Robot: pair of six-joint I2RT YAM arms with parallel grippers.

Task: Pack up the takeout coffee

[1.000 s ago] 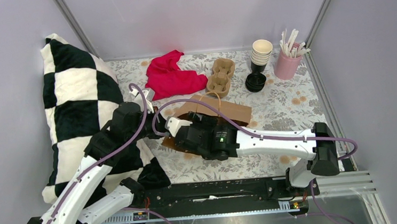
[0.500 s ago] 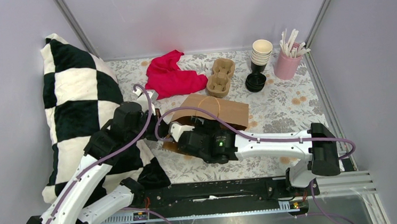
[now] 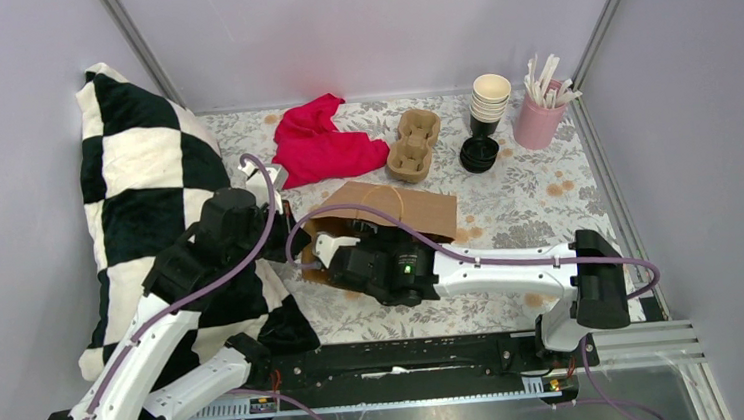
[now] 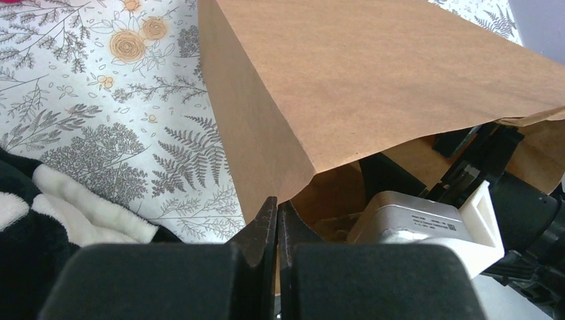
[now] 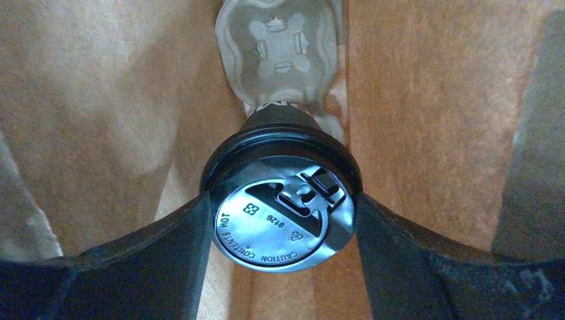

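Inside the paper bag (image 3: 418, 209), right claw (image 5: 283, 200) clasps the "CAUTION CONTENTS HOT" lid (image 5: 283, 223); left claw (image 4: 276, 215) pinches the bag.

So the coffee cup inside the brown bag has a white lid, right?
No, the lid is black, not white; the right wrist view shows it. The coffee cup is inside the brown bag, between the right jaws.
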